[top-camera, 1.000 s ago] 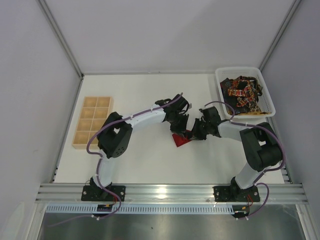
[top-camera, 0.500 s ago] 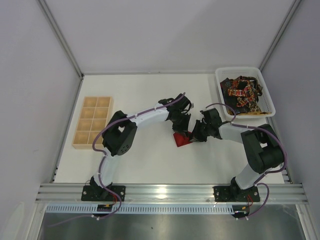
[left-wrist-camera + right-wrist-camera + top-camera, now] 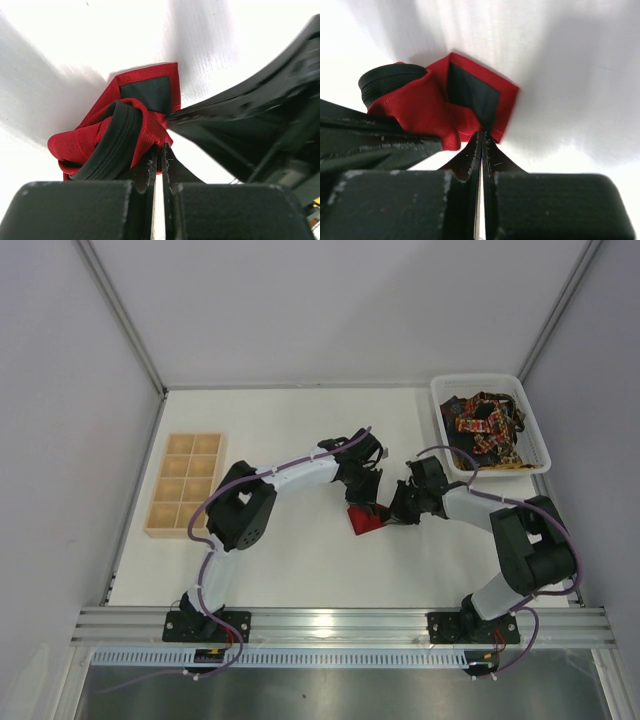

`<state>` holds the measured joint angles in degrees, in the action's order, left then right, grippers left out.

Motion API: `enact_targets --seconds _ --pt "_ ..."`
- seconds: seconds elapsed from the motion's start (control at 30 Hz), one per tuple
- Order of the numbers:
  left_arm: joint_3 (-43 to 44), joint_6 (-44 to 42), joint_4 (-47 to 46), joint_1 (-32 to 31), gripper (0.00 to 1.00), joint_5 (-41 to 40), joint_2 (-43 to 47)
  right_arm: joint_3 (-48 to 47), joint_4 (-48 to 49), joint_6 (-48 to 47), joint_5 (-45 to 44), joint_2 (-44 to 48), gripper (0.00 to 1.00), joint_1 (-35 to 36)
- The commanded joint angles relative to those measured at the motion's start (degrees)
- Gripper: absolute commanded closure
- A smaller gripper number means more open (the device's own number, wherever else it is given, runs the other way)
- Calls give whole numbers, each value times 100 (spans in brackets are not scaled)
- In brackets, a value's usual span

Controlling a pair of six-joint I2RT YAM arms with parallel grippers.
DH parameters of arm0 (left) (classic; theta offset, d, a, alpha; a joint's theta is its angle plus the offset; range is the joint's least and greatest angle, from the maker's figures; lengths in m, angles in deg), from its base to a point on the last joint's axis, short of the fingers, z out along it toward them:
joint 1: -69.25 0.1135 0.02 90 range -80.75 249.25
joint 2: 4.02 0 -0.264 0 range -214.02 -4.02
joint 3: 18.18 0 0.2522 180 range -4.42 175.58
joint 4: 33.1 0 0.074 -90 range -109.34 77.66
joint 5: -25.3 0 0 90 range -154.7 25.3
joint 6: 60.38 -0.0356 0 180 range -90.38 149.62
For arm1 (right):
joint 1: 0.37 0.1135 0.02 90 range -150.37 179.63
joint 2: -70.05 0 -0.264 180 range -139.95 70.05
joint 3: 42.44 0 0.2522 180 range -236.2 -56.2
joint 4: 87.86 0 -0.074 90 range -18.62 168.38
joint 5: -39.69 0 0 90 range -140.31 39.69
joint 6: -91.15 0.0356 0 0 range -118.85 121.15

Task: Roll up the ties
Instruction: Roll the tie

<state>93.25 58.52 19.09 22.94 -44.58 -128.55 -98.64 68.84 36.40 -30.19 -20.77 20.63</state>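
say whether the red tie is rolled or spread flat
Rolled, loosely: the red tie sits in a coil, black lining curled inside, one end flap lying flat.

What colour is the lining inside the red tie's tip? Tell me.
Black lining on the red tie; right wrist view shows it best.

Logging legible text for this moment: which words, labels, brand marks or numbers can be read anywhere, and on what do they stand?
None can be read in any view.
Small tag by the left arm's base: too small to read.
Dark patch on the red tie: no print visible.
Patterned ties in the white bin: pattern only, no lettering discernible.
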Motion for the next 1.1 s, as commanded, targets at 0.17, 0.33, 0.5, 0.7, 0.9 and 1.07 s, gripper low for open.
enact_targets --seconds 0.17,0.33,0.5,0.7,0.9,1.07 --pt "-125 -61 -170 34 83 115 25 -327 -514 -272 -184 426 100 -438" --pt "-239 -69 -284 25 78 124 17 -537 -356 -272 18 250 100 -535" --pt "-380 -61 -416 25 72 159 34 -792 -215 -237 317 -22 100 -631" --pt "-441 -78 -468 34 71 133 60 -968 -48 -106 826 -269 100 -640" --pt "-503 -78 -547 34 70 124 95 -942 382 184 1485 -585 100 -737" --pt "-591 -69 -653 34 65 150 104 -951 462 246 1679 -717 100 -755"
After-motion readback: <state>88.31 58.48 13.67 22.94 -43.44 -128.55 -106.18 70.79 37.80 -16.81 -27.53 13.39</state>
